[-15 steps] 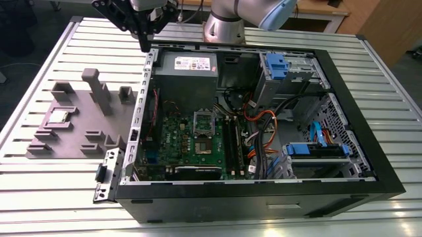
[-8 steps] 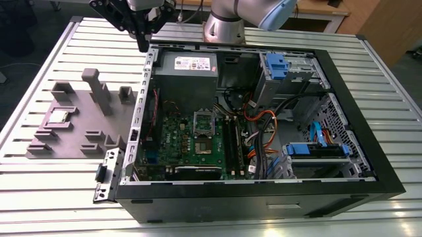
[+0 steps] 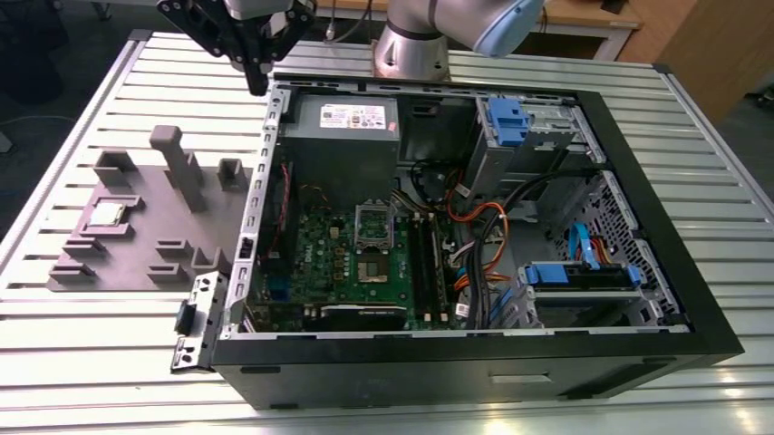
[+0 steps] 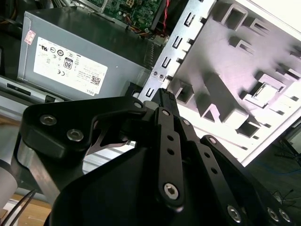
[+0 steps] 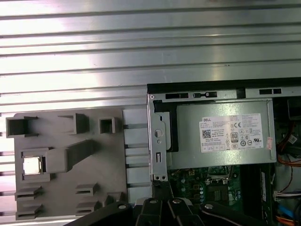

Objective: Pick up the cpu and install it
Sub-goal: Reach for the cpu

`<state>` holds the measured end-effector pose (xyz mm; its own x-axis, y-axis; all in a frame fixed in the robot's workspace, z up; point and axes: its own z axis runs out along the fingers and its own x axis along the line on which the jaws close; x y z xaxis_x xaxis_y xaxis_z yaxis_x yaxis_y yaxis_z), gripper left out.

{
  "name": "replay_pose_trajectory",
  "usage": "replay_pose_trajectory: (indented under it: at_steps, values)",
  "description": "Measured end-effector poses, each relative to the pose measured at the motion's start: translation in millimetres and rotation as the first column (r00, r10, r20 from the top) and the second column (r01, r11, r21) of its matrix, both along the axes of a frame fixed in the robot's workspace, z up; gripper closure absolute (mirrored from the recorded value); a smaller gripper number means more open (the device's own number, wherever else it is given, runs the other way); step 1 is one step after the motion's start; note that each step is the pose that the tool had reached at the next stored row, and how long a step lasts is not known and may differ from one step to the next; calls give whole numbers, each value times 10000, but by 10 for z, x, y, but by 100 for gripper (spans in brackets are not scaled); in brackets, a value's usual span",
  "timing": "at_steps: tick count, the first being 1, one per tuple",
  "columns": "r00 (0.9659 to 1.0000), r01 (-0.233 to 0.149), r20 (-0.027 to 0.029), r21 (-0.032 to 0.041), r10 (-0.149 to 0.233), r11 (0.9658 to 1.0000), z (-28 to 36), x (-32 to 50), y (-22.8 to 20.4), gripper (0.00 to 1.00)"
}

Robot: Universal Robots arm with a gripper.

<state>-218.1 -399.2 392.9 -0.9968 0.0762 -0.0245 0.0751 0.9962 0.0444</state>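
**A:** Start big. What's everything standing on?

**B:** A ribbed aluminium table (image 3: 109, 362). On it lies an open black computer case (image 3: 484, 372), side panel off. Just beside it, on the exterior view's left, sits a grey moulded holder block (image 3: 121, 263) with pockets and upright posts.

**A:** And inside the case?

**B:** A grey power supply (image 3: 344, 136) at the far end, with the green motherboard (image 3: 362, 272) next to it on the near side. The silver socket bracket (image 3: 375, 222) is on the board (it's standing open, so it isn't latched). Orange and blue cables run towards the exterior view's right.

**A:** Where's the arm?

**B:** Its base (image 3: 411, 45) stands behind the case. The black gripper (image 3: 256, 83) hangs above the case's far corner on the side nearest the holder block. In the first wrist view its fingertips (image 5: 162, 187) sit over the metal side wall, by the power supply.

**A:** Is it holding anything?

**B:** No. The fingers are pinched together with nothing between them, which the second wrist view (image 4: 162, 94) shows too.

**A:** So where's the cpu?

**B:** The cpu (image 3: 109, 213) lies flat in a square pocket of the holder block, silvery top up. The first wrist view (image 5: 32, 165) shows it there as well, well apart from the gripper and outside the case.
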Motion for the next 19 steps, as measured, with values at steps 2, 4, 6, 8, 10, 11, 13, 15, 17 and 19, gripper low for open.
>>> replay_pose_trajectory:
  at_steps: [2,4,6,8,10,11,13,15,17,19]
  values:
    - [10000,0,0,0,0,10000,0,-14,0,89]
    - [10000,1,0,0,-1,10000,0,-29,0,89]
    - [10000,1,0,0,-1,10000,0,-43,0,89]
    - [10000,0,0,0,0,10000,0,-51,0,89]
    - [10000,-1,0,0,1,10000,0,-51,0,89]
    - [10000,-1,0,0,1,10000,0,-51,0,89]
    - [10000,1,0,0,-1,10000,0,-52,0,89]
    - [10000,0,0,1,0,10000,0,-52,0,89]
    - [10000,0,0,0,0,10000,0,-53,0,89]
    - [10000,0,0,0,0,10000,0,-54,0,89]
